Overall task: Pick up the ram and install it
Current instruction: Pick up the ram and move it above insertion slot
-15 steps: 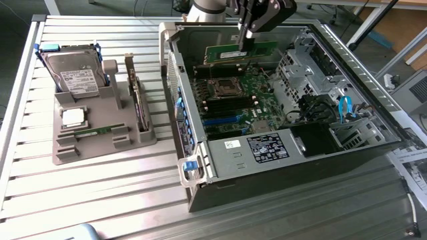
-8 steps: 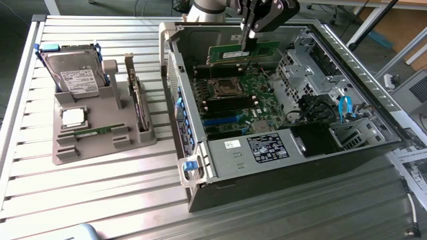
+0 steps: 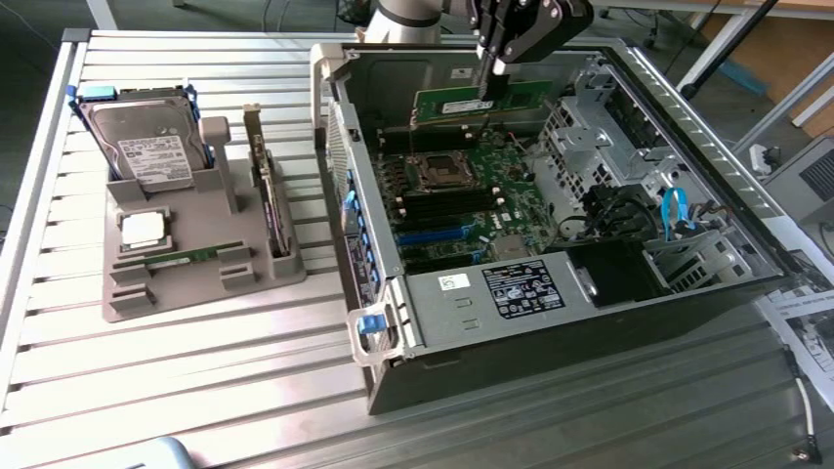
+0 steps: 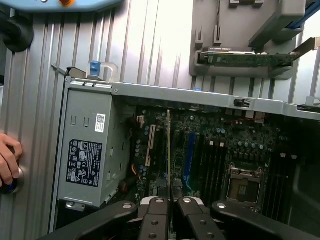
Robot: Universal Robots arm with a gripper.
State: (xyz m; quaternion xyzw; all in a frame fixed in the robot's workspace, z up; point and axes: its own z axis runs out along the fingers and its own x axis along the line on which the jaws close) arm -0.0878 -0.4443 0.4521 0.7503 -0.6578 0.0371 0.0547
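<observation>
My gripper (image 3: 493, 86) hangs over the open computer case (image 3: 729, 195), shut on the top edge of the ram (image 3: 478, 104). The long green stick with a white label is held level above the motherboard (image 3: 502, 166), near the case's far wall. Below it lie the empty processor socket (image 3: 437, 171) and the black memory slots (image 3: 450, 207). In the wrist view the ram (image 4: 169, 145) shows edge-on as a thin strip running out from between the black fingers (image 4: 155, 212), above the motherboard (image 4: 225, 140) and its memory slots (image 4: 212, 162).
On the exterior view's left stands a grey holder (image 3: 195, 283) carrying a hard drive (image 3: 146, 142), a silver processor (image 3: 144, 230), an upright expansion card (image 3: 268, 186) and another green stick (image 3: 183, 258). The power supply (image 3: 515, 288) fills the case's near end. A person's hand (image 4: 7, 162) rests by the case.
</observation>
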